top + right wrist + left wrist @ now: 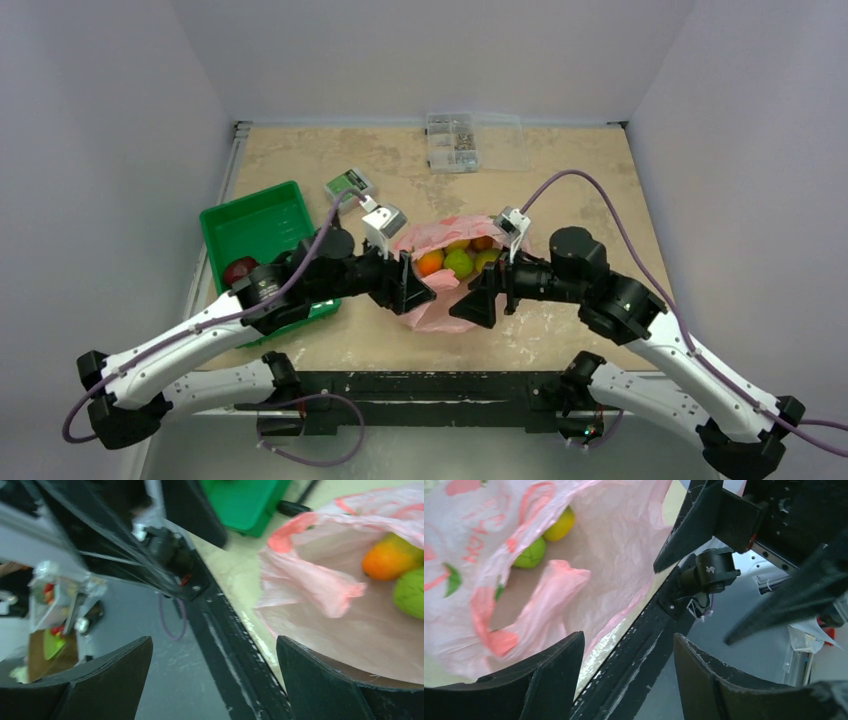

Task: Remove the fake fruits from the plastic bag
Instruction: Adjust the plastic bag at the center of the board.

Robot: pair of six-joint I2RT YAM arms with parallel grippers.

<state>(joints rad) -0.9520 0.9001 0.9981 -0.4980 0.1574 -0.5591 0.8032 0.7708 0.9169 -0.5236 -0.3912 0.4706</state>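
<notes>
The pink plastic bag (438,305) lies open at the table's middle. Inside it lie an orange fruit (430,263), a lime green fruit (459,263) and others behind them. A dark red fruit (240,270) lies in the green tray (255,220). My left gripper (418,292) is open and empty at the bag's left edge. My right gripper (470,305) is open and empty at the bag's right edge. The left wrist view shows the bag (614,540), a green fruit (530,554), a yellow fruit (560,525) and my gripper (629,645). The right wrist view shows the bag (320,585), an orange fruit (390,557) and my gripper (215,650).
A small green-labelled box (349,184) lies to the right of the tray's back end. A clear plastic parts box (462,140) stands at the back. The black front rail (430,385) of the table runs just below the bag. White walls close in the left, right and back.
</notes>
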